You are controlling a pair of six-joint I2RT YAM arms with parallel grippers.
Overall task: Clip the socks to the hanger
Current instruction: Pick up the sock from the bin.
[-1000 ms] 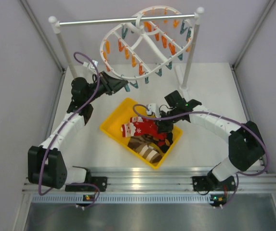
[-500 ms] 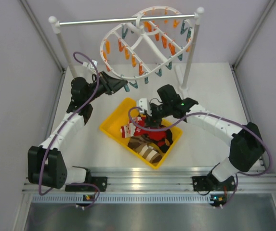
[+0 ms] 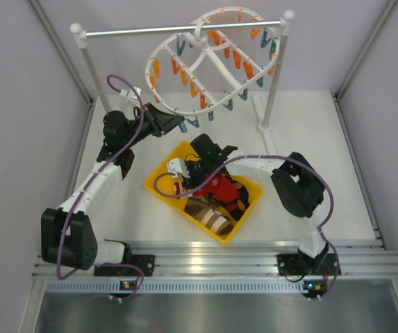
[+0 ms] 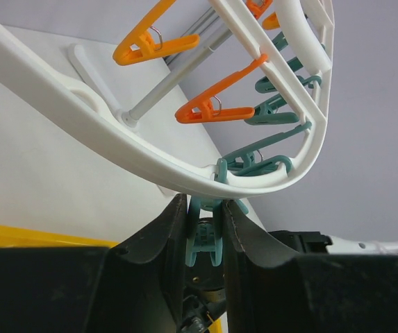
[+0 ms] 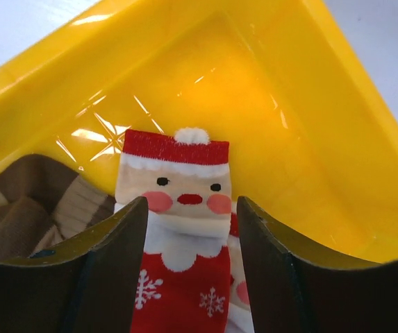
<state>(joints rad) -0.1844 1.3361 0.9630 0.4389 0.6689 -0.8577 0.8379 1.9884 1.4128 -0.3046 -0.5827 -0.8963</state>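
Socks [image 3: 216, 186], red with white snowflakes, were seen lying in the yellow bin [image 3: 158, 182] on top of a brown striped sock [image 3: 211, 216]. They were not yet lifted and were well apart from the hanger [image 3: 205, 62]. The bin was set at the middle of the table [image 3: 310, 132], between the two arms. The hanger was hung tilted from the rail stand [image 3: 178, 29] at the far edge, low rim toward the left arm.

Left jaws were clamped on a teal clip [image 4: 204, 239] under that low rim. This was judged as pressing the clip open and steadying the ring for a sock. Right jaws were held apart, lowered into the bin astride the Santa-face cuff of one sock, nothing gripped. This was judged as a pick lined up at the cuff, the end that suits a clip.

Whole layout was given by the top view only, but both grips were too small to read there. Clip pinch was shown only by the left wrist view. Santa face and bare bin floor beyond it were shown only by the right wrist view; contact with the cuff could not be told.
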